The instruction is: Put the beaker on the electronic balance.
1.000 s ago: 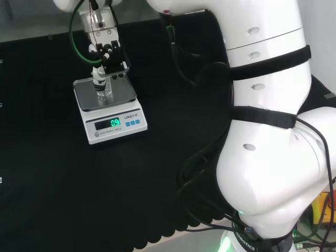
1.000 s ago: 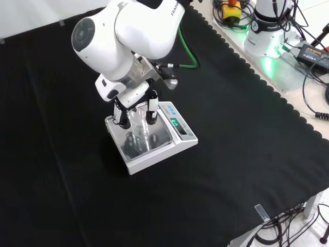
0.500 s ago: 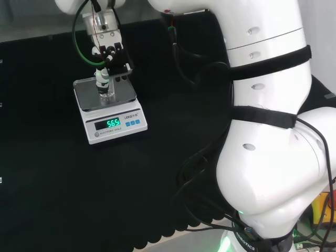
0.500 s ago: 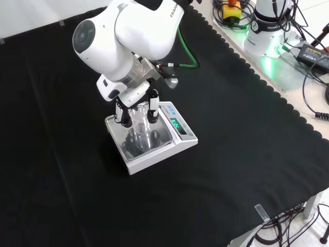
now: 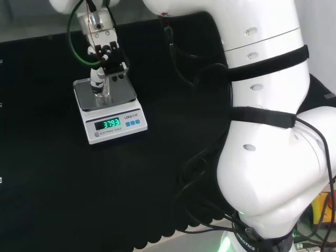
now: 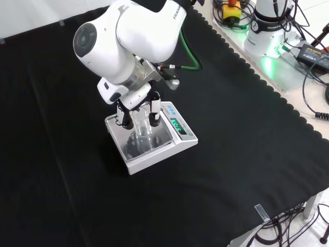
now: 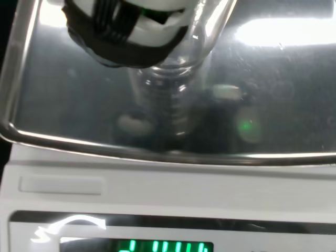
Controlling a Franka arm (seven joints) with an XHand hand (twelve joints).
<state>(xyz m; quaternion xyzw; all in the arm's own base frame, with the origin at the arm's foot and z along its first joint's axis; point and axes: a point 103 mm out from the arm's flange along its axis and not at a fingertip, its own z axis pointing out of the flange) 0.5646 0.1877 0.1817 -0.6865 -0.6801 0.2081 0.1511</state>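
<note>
A small clear glass beaker (image 5: pixel 101 90) stands upright on the steel pan of the white electronic balance (image 5: pixel 113 124), whose green display is lit. The hand (image 5: pixel 105 55) reaches down over it, its fingers curled on either side of the glass. In the front view the beaker (image 6: pixel 142 125) shows between black-and-white fingers of the hand (image 6: pixel 134 100), above the balance (image 6: pixel 169 146). In the wrist view a finger (image 7: pixel 121 31) lies against the beaker (image 7: pixel 168 100), with the balance (image 7: pixel 168 184) and its pan below.
The arm's white links (image 5: pixel 262 105) stand at the right of the head view. In the front view, a large link (image 6: pixel 128 36) and a green cable (image 6: pixel 187 56) sit above the balance. Cables and devices (image 6: pixel 267 31) lie beyond the cloth's scalloped edge.
The hand has shifted slightly over the pan with the beaker between its fingers. The balance's green reading has changed between frames.
</note>
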